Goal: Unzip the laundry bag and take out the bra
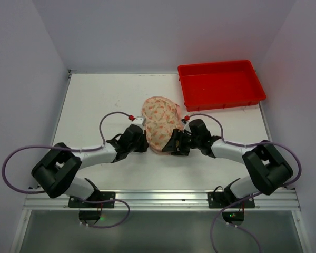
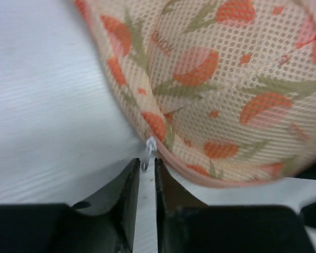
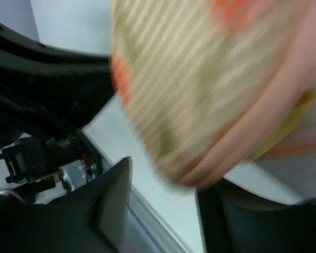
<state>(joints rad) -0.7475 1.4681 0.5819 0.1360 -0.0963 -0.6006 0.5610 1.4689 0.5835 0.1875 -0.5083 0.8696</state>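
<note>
Lower centre, left wrist view: left gripper (image 2: 146,162) sits barely parted round zip pull (image 2: 149,146); right gripper (image 3: 166,182) released beside laundry bag (image 3: 200,79). Pinch pull squarely before dragging.

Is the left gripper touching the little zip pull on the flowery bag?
Cannot tell. The left wrist view shows the zip pull between the left gripper's slightly parted tips, but no plain contact or gap.

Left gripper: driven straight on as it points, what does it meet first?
The white zip pull, hanging right at the tips of the left gripper; just behind it, the bag and its pink edge. Depth is unclear; nothing else shows in that line.
</note>
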